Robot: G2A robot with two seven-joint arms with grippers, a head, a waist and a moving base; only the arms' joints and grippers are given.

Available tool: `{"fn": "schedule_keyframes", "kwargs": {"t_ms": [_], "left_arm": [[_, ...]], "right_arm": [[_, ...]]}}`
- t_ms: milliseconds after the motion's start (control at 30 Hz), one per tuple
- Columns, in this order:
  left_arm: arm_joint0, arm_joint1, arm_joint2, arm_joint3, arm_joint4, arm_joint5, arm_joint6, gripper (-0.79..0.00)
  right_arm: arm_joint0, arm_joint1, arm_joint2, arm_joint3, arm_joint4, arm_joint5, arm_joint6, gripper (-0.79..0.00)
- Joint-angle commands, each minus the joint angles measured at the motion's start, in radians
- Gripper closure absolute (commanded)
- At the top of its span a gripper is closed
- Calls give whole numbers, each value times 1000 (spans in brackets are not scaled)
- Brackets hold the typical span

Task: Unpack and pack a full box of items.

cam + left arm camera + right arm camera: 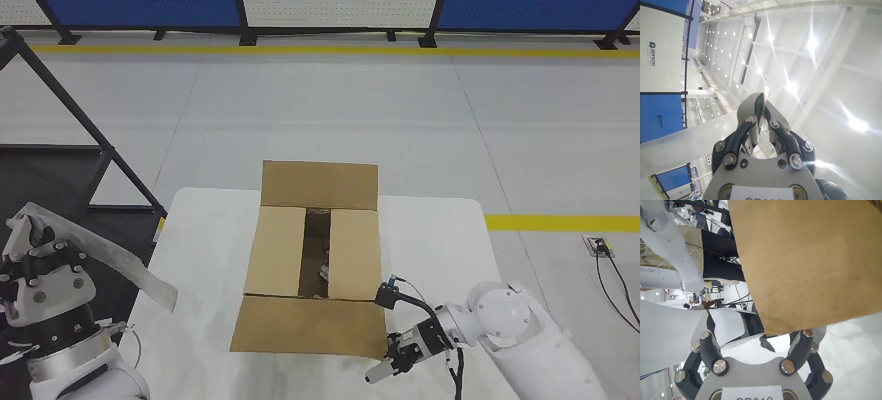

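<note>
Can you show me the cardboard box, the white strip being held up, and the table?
cardboard box point(266, 262), top view, on a folded-in top flap.
white strip point(110, 257), top view, midway along it.
table point(200, 250), top view, bare top beside the box.

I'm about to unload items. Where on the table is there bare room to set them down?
Bare table left of the box, and right of it toward the far corner. Crowded at the near flap, where the right end effector sits.

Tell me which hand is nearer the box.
Right. The right hand is by a near corner of the box; the left hand is past the table's edge, shut on a strip.
</note>
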Motion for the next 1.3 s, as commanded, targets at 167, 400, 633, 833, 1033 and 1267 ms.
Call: {"fn": "schedule_keyframes", "kwargs": {"t_ms": [167, 400, 633, 833, 1033, 1267], "left_arm": [[48, -2, -20, -16, -23, -50, 0, 0], [104, -6, -23, -27, -47, -95, -8, 0], [143, -8, 17, 7, -57, -113, -38, 0], [148, -11, 34, 18, -51, -136, -32, 0], [149, -13, 40, 18, -43, -147, -22, 0], [136, -14, 45, 24, -39, -147, -18, 0]], "right_arm": [[82, 3, 6, 55, 160, -64, -64, -785], [197, -26, -44, 165, 109, -34, -234, -785], [318, -71, -147, 294, 2, -12, -382, -785], [403, -110, -220, 413, -35, 8, -428, -785], [470, -142, -271, 515, -27, 27, -386, -785], [517, -171, -321, 588, -60, 27, -353, -785]]}}
